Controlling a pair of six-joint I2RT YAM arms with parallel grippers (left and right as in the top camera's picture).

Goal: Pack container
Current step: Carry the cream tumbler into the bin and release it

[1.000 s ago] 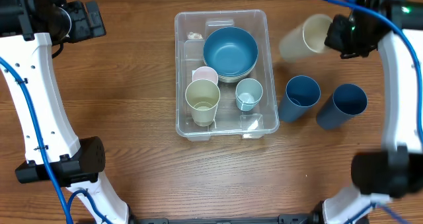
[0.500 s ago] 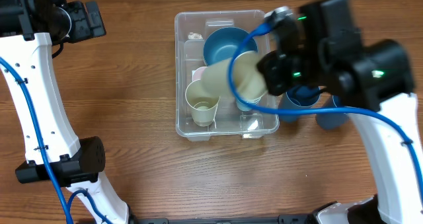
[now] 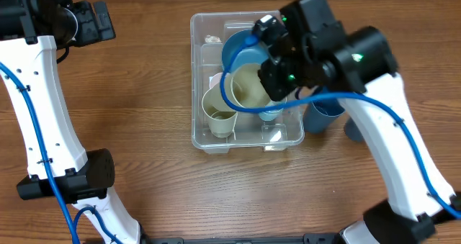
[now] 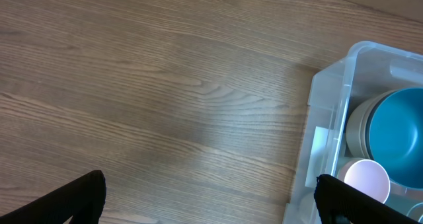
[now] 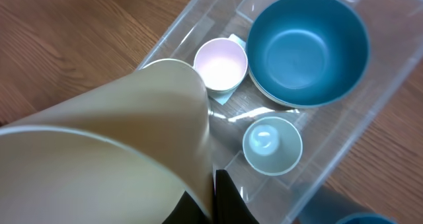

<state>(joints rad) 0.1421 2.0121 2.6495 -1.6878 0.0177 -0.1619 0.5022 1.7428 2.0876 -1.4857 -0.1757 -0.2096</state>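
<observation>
**Q:** Overhead view: what is the container made of, and what does it hold?

**A:** The container (image 3: pixel 196 93) is a clear, smooth-walled rectangular plastic bin with rounded corners. It sits at upper centre of the frame on the wood-grain table (image 3: pixel 144 165). Inside it are a round blue bowl (image 3: pixel 238 51) toward the top, a yellowish cup (image 3: pixel 218 109) upright at lower left, and a small pale blue cup (image 3: pixel 271 115) partly hidden under the arm. The right gripper (image 3: pixel 277 75) is above the bin, clamped on a cream tumbler (image 3: pixel 248 87) that is tilted with its open mouth showing. A dark blue cup (image 3: pixel 324 116) stands on the table just right of the bin, partly covered by the arm. The left gripper (image 3: pixel 90 22) is at upper left, well apart from the bin.

**Q:** Left wrist view?

**A:** The black fingers (image 4: pixel 82 201) sit at the two lower corners, spread wide with only bare table between them, so this gripper is released. The bin's rounded corner occupies the right edge. There the blue bowl nests in a paler bowl (image 4: pixel 353 126), and a pink cup (image 4: pixel 367 178) stands below them.

**Q:** Right wrist view?

**A:** The matte cream tumbler fills the lower left, with a dark finger (image 5: pixel 223 197) against its wall. Beyond it, on the bin's glossy clear floor, the bowl is at upper right, the pink cup at upper centre and the pale blue cup near centre.
</observation>
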